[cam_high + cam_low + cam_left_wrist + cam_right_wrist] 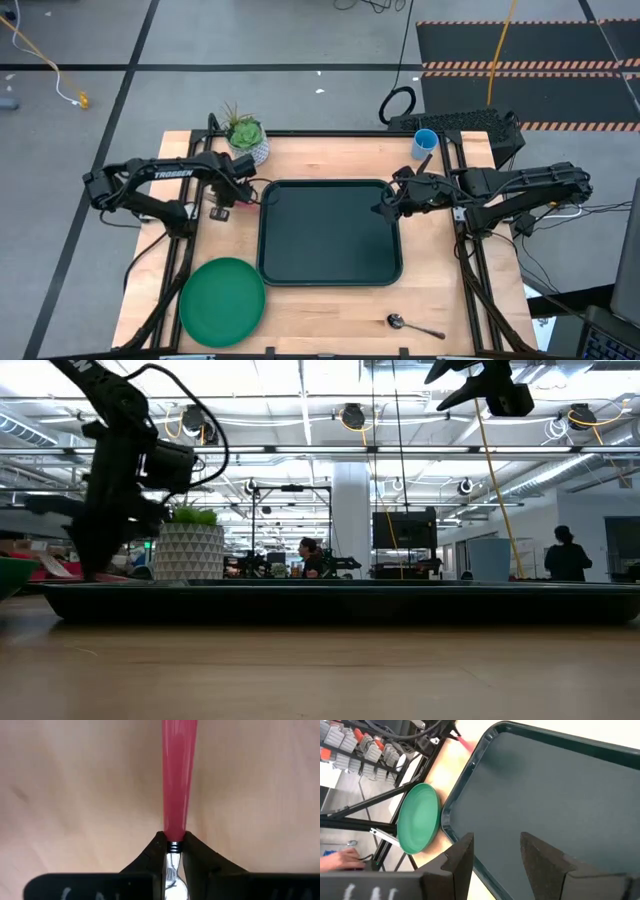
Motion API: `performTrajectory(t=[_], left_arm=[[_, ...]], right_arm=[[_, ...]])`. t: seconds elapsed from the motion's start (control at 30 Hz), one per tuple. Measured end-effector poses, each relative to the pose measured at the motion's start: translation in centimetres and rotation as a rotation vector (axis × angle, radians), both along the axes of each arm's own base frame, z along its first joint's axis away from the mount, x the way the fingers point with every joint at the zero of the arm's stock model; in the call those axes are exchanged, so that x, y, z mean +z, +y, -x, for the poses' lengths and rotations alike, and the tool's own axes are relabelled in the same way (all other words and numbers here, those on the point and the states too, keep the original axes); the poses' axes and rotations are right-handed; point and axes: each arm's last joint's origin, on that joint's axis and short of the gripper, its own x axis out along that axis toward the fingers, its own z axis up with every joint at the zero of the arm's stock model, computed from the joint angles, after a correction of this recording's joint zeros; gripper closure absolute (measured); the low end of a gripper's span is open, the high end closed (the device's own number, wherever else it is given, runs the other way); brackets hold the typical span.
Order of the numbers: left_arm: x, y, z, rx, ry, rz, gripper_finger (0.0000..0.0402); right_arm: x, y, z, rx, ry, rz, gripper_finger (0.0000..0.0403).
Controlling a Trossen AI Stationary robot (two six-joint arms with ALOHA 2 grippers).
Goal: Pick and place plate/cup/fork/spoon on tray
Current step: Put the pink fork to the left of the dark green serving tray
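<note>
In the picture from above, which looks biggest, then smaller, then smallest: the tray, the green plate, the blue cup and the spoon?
1. Dark green-black rectangular tray
2. Round flat green plate
3. All-silver metal spoon and small light-blue plastic cup: too close to rank; the spoon looks longer, the cup wider.

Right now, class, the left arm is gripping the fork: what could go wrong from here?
The left tool pinches the fork at the narrow neck where handle meets metal, so it may swivel or slip when lifted. The fork lies just outside the tray, so a low carry could catch its raised rim. The right tool over the tray could crowd the drop.
</note>
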Motion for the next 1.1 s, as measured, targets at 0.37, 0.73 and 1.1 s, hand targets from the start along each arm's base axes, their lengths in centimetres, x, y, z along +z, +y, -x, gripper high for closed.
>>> performTrajectory(t=[0.37,0.73,1.1], left_arm=[[4.5,-0.3,-0.9,-0.098,0.057,0.003,0.0363],[10.0,-4.9,-5.3,-0.458,-0.151,-0.072,0.0363],[9.9,-11.9,-10.0,-0.737,-0.451,-0.122,0.0362]], right_arm=[[0.0,0.0,0.0,0.051,0.006,0.061,0.0252],[0.0,0.0,0.0,0.075,0.01,0.089,0.0252],[0.0,0.0,0.0,0.076,0.01,0.088,0.0252]])
